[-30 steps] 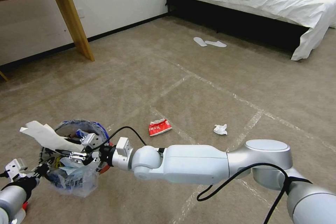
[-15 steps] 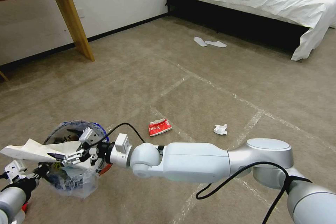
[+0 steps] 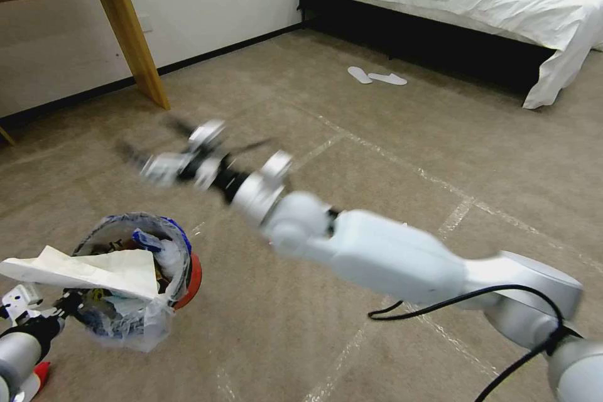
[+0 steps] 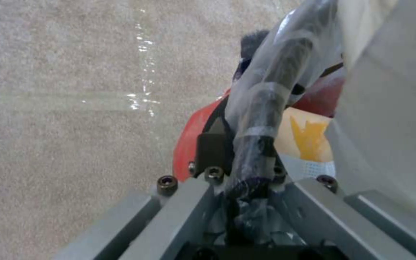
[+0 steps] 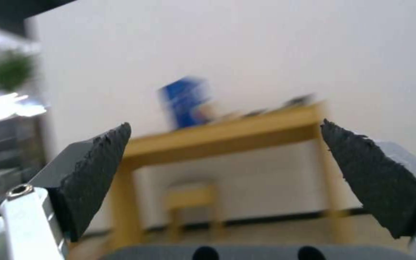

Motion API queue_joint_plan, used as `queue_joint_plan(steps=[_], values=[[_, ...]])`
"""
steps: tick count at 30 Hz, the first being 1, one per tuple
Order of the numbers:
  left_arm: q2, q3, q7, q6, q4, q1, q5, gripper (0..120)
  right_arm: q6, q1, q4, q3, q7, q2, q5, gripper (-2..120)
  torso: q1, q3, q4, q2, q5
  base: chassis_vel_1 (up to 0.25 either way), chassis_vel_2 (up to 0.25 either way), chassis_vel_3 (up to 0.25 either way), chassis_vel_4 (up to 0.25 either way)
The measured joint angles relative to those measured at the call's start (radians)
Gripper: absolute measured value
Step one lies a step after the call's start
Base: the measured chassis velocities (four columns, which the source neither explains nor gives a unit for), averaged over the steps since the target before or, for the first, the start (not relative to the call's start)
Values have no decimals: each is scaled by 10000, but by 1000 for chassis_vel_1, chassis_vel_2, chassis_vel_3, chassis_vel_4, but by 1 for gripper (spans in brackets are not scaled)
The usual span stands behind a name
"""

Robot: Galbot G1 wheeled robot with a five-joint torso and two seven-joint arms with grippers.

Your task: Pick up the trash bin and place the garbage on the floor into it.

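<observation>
Red bin sits tilted low on the left, rim clamped in the left gripper, fingers clenched on it. White paper lies across its mouth, sticking out over the edge. Right gripper is up over the floor, blurred, fingers spread wide, empty.
</observation>
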Motion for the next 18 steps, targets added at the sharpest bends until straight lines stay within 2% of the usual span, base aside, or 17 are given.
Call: queue_joint_plan(steps=[1, 2, 5, 7, 9, 14, 18], values=[[-2, -15, 0, 0, -25, -6, -6, 0, 3, -341, 188, 677, 24, -463, -120, 100, 0, 0, -3, 0, 0, 0, 0, 0, 0], [-2, -15, 0, 0, -25, -6, -6, 0, 3, -341, 188, 677, 24, -463, -120, 100, 0, 0, -3, 0, 0, 0, 0, 0, 0], [-2, -47, 1, -4, -72, -21, -28, 0, 117, -1663, 599, 2490, 30, -1402, -554, 100, 0, 0, -3, 0, 2, 0, 0, 0, 0], [-2, -48, 1, -3, -76, -24, -28, 0, 133, -1949, 669, 2840, 26, -1524, -629, 100, 0, 0, -3, 0, 2, 0, 0, 0, 0], [-18, -47, 1, -4, -119, -29, -26, 0, 154, -2983, 971, 4304, 31, -1867, -892, 100, 0, 0, -1, 0, 3, 0, 0, 0, 0], [-29, -41, 0, -5, -132, -30, -21, 0, 150, -3262, 1083, 4759, 55, -1933, -991, 100, 0, 0, -1, 0, 2, 0, 0, 0, 0], [-57, -12, 2, -5, -155, -39, -9, 0, 149, -3895, 1315, 5722, 121, -2041, -1245, 100, -1, -1, 1, 1, 0, 0, 0, 0, 0]])
